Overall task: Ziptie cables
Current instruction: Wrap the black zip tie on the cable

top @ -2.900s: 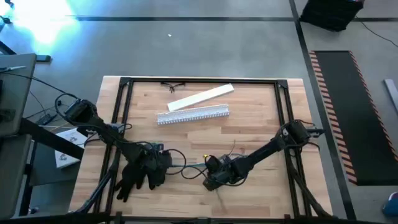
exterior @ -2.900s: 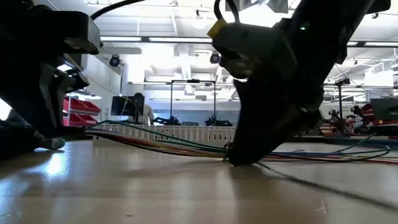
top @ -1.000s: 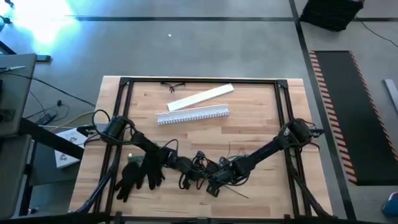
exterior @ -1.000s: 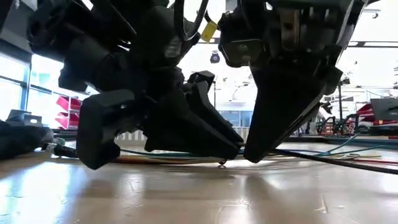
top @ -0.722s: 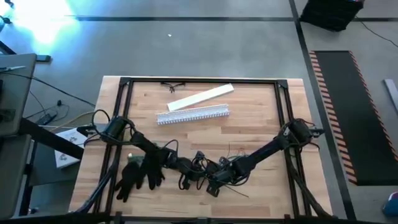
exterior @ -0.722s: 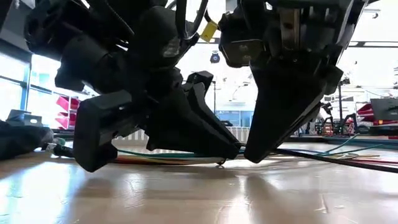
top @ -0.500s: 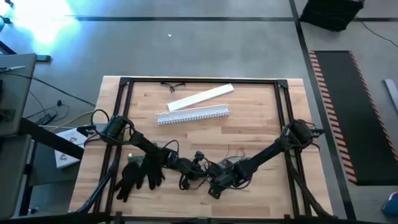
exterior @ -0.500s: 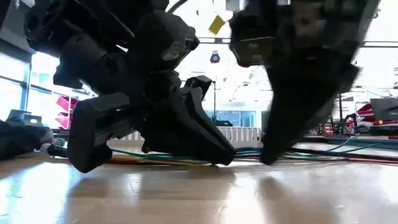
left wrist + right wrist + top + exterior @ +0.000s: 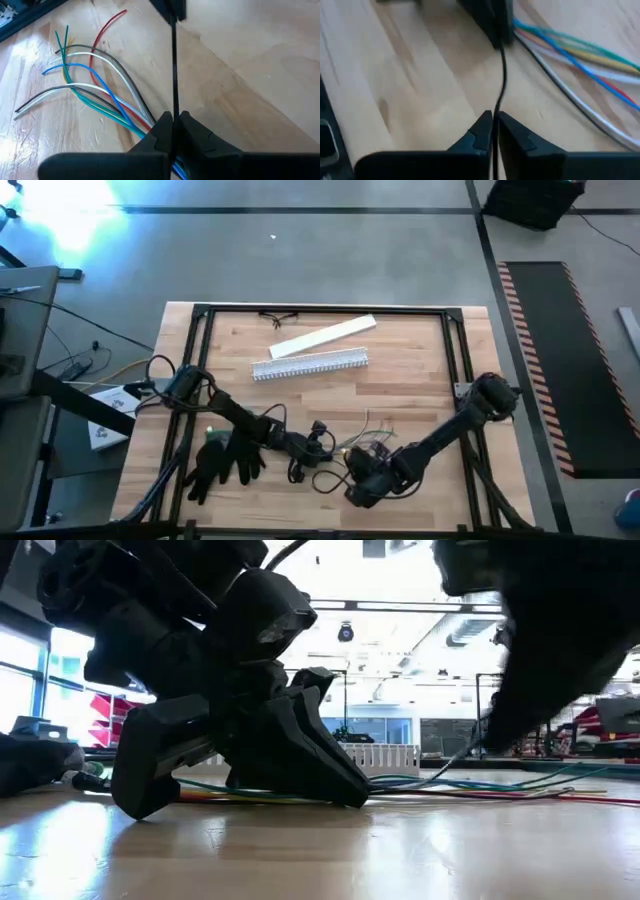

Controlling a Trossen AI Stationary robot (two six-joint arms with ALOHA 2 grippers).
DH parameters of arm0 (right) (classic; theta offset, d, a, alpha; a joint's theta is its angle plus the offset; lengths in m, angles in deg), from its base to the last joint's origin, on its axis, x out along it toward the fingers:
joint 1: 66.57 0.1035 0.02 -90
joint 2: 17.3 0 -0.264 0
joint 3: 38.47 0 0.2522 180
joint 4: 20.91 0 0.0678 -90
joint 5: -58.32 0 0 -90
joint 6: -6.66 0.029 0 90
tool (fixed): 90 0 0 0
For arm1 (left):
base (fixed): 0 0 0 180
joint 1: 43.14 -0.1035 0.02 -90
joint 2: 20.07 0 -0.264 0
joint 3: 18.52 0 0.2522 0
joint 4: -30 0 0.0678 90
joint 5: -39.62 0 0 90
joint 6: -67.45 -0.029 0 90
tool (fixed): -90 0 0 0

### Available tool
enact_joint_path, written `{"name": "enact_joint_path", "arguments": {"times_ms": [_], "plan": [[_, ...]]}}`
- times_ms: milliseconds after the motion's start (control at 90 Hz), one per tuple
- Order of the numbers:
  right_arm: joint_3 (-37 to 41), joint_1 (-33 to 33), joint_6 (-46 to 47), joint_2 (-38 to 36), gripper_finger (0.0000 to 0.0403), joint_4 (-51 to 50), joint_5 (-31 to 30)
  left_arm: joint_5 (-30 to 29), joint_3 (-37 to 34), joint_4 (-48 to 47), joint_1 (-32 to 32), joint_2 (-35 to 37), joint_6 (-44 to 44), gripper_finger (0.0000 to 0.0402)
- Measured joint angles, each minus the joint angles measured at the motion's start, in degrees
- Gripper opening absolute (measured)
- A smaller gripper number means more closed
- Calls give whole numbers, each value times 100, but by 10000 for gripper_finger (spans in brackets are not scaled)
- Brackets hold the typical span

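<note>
Two ends of one thin black strap [image 9: 174, 65], one in each arm, so this looks like the cinching step to me. Going left to right: the left gripper [image 9: 174, 120] sits low on the desk [image 9: 420, 370] with its jaws clenched on the strap. The cables [image 9: 95, 95] fan out flat under and beside it. The right gripper [image 9: 493, 117] is close by on the right, jaws clamped on the other end, and the strap bends slightly between them. Can't tell if the strap actually loops the bundle. I'd pull slowly, straight along the strap, and hold the left end low so the wires don't splay.
</note>
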Motion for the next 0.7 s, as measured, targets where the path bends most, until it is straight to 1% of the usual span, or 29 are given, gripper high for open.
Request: {"name": "enact_joint_path", "arguments": {"times_ms": [100,211,267,322,367,411,478,511,544,622,700], "plan": [[0,-167,-50,155,73,309,26,6,5,0,0,-2,0,0],[2,-401,-5,397,120,318,207,13,6,-1,0,-4,-1,0],[2,-496,-14,484,132,363,294,2,6,0,0,-7,0,0],[-7,-559,-57,544,135,461,343,2,6,-3,0,-7,0,0],[-9,-574,-119,574,127,506,315,0,6,-13,0,-7,-2,0],[-9,-594,-216,576,110,533,384,-2,4,0,2,-7,0,0],[-7,-623,-352,578,65,588,594,-35,3,-2,2,-7,0,0],[-7,-636,-432,580,35,665,727,-51,2,-4,4,-7,0,0],[-7,-639,-529,587,18,796,794,-59,2,-7,4,-9,-3,0],[14,-611,-747,612,8,1078,767,-45,2,-16,4,-9,-96,0],[22,-569,-1193,645,2,1874,766,40,2,-18,11,-9,-177,0]]}}
